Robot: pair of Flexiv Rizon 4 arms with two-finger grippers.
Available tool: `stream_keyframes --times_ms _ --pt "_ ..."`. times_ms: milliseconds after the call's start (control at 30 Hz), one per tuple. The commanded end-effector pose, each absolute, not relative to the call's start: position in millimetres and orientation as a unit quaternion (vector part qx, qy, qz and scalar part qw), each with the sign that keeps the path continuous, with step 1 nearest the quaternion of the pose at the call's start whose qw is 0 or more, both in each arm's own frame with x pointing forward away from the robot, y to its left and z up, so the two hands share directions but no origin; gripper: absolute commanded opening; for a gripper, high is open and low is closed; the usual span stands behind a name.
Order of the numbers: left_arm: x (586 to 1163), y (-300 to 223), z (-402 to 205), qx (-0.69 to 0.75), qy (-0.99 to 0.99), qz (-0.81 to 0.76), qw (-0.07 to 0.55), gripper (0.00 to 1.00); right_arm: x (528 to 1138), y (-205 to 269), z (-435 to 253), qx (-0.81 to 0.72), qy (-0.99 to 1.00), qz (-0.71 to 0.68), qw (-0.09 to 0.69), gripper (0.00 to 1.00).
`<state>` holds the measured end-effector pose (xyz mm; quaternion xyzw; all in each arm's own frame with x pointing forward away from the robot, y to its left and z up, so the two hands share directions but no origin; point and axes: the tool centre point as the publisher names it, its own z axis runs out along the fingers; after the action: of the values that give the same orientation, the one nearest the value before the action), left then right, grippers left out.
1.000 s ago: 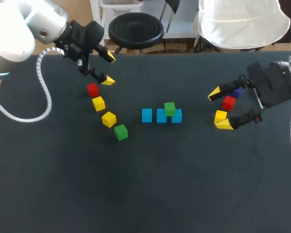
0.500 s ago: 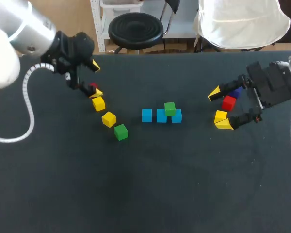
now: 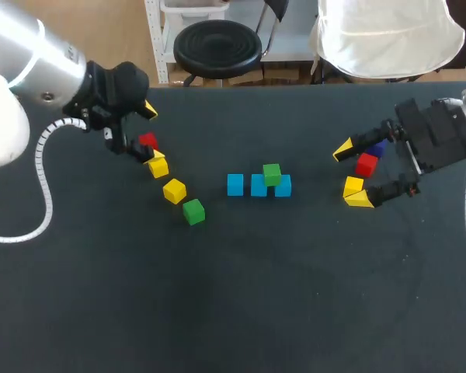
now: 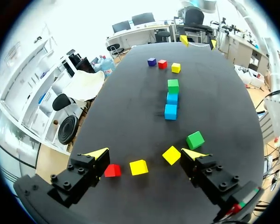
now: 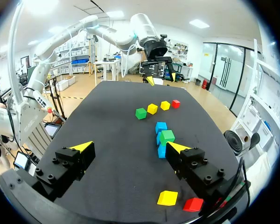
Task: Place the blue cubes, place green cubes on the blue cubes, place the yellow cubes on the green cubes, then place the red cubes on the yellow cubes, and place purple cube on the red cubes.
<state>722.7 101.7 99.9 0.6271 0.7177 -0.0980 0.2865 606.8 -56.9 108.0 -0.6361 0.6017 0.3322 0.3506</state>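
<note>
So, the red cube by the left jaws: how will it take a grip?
The red cube looks rigid and flat-faced, so it should grip squarely and not roll. It seems small, likely light: an off-centre touch could slide it into the yellow cube beside it.

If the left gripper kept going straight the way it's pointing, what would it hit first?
Probably the yellow cube between the left gripper's open fingers, next to the red cube, though depth is unclear.
</note>
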Motion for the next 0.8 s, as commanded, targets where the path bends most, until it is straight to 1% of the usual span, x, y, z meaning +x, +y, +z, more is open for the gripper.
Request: stream_keyframes --times_ms 33,167,333,467,800 --pt "702 93 91 0.619 0.724 -0.083 0.292 1.00 606 -57 108 -0.636 0.602 0.332 0.352 1.00" --pt "675 92 82 0.594 0.751 -0.075 0.280 1.00 606 -57 108 -0.636 0.602 0.332 0.352 1.00" --pt "645 102 86 0.544 0.782 -0.058 0.298 1.00 606 -57 108 -0.636 0.602 0.332 0.352 1.00" --pt "625 101 82 0.525 0.796 -0.067 0.294 1.00 606 -57 108 -0.636 0.602 0.332 0.352 1.00" --pt "589 63 66 0.565 0.773 -0.112 0.264 1.00 606 -57 108 -0.636 0.602 0.332 0.352 1.00"
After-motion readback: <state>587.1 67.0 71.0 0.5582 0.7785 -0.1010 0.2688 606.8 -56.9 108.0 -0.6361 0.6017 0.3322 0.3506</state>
